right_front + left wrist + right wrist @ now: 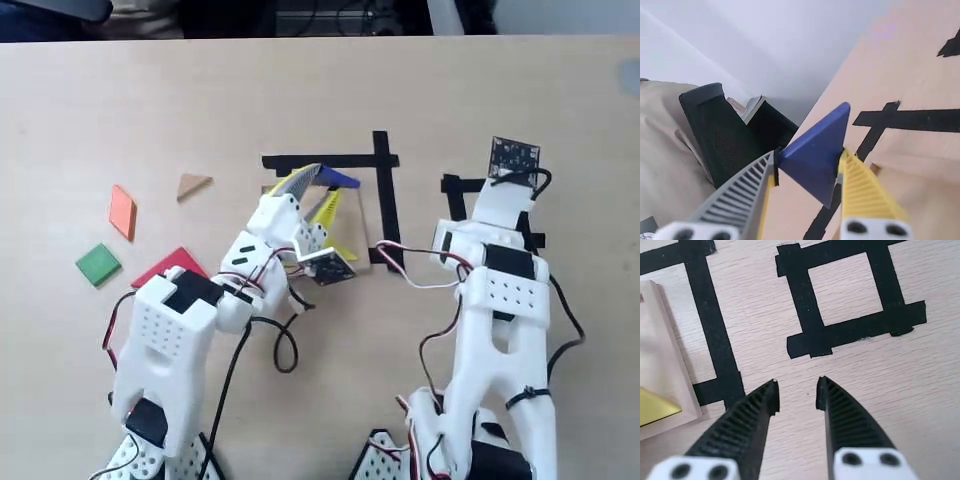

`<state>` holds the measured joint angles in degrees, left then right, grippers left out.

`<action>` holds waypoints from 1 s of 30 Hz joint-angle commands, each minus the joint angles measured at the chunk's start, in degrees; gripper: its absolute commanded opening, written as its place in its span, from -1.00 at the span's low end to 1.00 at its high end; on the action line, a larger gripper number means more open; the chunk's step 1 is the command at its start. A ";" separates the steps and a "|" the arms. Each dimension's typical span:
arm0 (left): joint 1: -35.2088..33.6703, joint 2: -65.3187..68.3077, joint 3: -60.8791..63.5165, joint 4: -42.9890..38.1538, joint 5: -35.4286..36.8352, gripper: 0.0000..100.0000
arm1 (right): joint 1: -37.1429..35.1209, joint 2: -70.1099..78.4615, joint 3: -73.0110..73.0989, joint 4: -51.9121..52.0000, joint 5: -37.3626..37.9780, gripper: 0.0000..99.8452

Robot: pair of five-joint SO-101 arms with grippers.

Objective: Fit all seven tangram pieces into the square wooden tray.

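Triangle (815,155), blue, clamped in left gripper (807,162), raised at far taped edge of wooden tray (660,330). Right gripper (796,390) narrowly parted, empty, over bare table (920,390) beside small tape square (850,295), just right of tray.

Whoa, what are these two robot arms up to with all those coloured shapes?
They are working on a tangram puzzle. The left claw grips a blue triangle and holds it up by the wooden tray, where a yellow piece already lies. The right claw is open over the table beside a black tape square, holding nothing. An orange piece, a tan triangle, a green square and a red triangle lie loose on the left arm's side.
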<state>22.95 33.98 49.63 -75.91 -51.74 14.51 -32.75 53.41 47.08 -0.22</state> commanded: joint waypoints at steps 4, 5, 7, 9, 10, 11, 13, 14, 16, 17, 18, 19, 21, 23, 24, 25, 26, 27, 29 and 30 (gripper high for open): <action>-0.31 0.79 -1.10 -0.26 -2.73 -0.94 | -0.62 0.04 -0.40 -0.62 -0.26 -0.73; -0.31 0.79 -1.01 0.00 -2.73 -0.94 | -0.62 0.04 -0.40 -0.62 -0.26 -0.73; -0.31 0.70 -0.57 0.09 -2.73 -0.94 | -0.62 0.04 -0.40 -0.62 -0.26 -0.73; -0.22 0.70 0.13 0.09 -2.73 -0.94 | -0.62 0.04 -0.40 -0.70 -0.26 -0.73; -0.22 0.70 0.13 0.09 -2.73 -0.94 | -0.62 0.04 -0.40 -0.70 -0.26 -0.73; -0.22 0.70 0.13 0.18 -2.73 -0.94 | -0.62 0.04 -0.40 -0.70 -0.26 -0.73; -0.57 0.70 0.57 0.18 -2.73 -0.94 | -0.62 0.04 -0.40 -0.70 -0.26 -0.73; -0.75 0.70 1.10 0.18 -2.73 -0.94 | -0.62 0.04 -0.40 -0.70 -0.26 -0.73; -1.36 -0.09 2.42 0.18 -2.73 -0.94 | -0.62 0.04 -0.31 -0.79 -0.26 -0.73; -1.71 -1.32 3.56 0.18 -2.73 -0.94 | -0.70 0.04 -0.22 -0.79 -0.26 -0.73; -2.07 -2.99 4.88 0.18 -2.73 -0.94 | -0.70 0.04 -0.22 -0.79 -0.26 -0.73; -2.15 -5.10 6.37 0.26 -2.73 -0.94 | -0.70 0.04 -0.22 -0.79 -0.26 -0.73; -2.24 -10.73 9.80 2.20 -2.73 -0.94 | -0.70 0.04 -0.22 -0.79 -0.26 -0.73; -2.15 -18.37 12.70 8.97 -2.73 -0.94 | -0.70 0.04 -0.22 -0.79 -0.26 -0.73; -2.07 -22.77 13.67 14.15 -2.64 -0.94 | -0.70 0.04 -0.22 -0.79 -0.26 -0.73; -1.89 -27.43 14.29 20.92 -2.55 -0.94 | -0.70 0.04 -0.22 -0.79 -0.26 -0.73; -1.80 -32.18 14.29 28.40 -2.55 -0.94 | -0.70 0.04 -0.22 -0.79 -0.26 -0.73; -1.63 -37.01 13.93 36.92 -2.55 -0.94 | -0.70 0.04 -0.22 -0.79 -0.26 -0.73; -0.57 -45.98 11.03 56.44 -2.64 -0.94 | -0.70 0.04 -0.13 -0.79 -0.26 -0.73; -0.04 -49.85 8.48 66.81 -2.64 -0.94 | -0.70 0.04 -0.13 -0.79 -0.26 -0.73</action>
<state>21.36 -1.54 63.16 -40.92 -54.20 14.59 -32.75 53.49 47.08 -0.22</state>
